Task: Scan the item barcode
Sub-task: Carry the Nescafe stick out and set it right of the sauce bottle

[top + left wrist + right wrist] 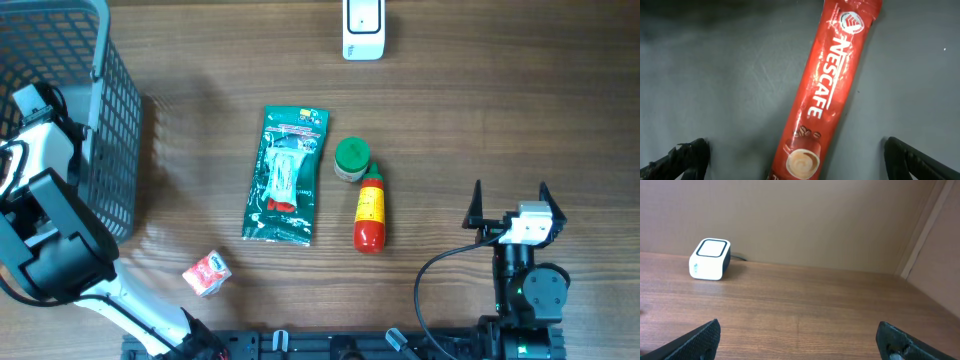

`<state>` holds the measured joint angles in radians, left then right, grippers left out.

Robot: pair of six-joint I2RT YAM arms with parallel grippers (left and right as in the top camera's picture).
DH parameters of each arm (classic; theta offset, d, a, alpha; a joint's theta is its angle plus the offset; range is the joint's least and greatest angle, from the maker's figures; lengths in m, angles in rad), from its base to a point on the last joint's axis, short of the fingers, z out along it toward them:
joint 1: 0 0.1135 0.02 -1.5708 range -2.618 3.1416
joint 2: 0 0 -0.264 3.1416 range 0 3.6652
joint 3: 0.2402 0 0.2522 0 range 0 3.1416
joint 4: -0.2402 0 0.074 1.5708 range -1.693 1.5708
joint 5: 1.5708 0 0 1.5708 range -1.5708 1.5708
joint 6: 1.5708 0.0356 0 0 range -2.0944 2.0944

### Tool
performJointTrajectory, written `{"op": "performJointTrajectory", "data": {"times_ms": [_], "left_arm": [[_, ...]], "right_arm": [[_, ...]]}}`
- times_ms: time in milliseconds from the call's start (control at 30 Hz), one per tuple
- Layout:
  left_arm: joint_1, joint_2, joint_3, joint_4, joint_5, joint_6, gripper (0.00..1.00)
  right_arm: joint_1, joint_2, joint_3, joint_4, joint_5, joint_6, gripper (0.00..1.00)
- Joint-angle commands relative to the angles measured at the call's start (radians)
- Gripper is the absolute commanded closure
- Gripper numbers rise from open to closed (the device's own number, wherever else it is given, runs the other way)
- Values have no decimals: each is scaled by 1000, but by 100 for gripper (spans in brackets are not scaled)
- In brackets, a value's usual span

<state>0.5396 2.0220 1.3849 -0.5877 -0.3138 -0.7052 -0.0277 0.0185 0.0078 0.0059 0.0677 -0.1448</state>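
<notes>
One Nescafe stick point(822, 95) lies dead centre under the left gripper point(797, 157), jaws wide open. Looks light, floppy, slick foil, so I'd pinch gently across its narrow middle.

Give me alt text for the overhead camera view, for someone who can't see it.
A wooden table holds a green packet, a green-lidded jar, a red bottle and a small red-and-white carton, with a white scanner at the far edge. The left arm hangs over a grey basket; the right gripper sits open at lower right.
</notes>
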Motion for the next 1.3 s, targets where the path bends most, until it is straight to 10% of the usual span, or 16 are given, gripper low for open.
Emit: {"op": "performJointTrajectory", "data": {"times_ms": [0, 167, 967, 1267], "left_arm": [[8, 78, -16, -2, 124, -37, 25], [11, 163, -36, -32, 216, -43, 96], [41, -625, -34, -38, 286, 46, 96], [-25, -808, -35, -60, 651, 3, 96]], "right_arm": [[2, -5, -1, 4, -13, -12, 0], [2, -5, -1, 4, -13, -12, 0], [2, -5, -1, 4, -13, -13, 0], [2, -5, -1, 4, -13, -12, 0]]}}
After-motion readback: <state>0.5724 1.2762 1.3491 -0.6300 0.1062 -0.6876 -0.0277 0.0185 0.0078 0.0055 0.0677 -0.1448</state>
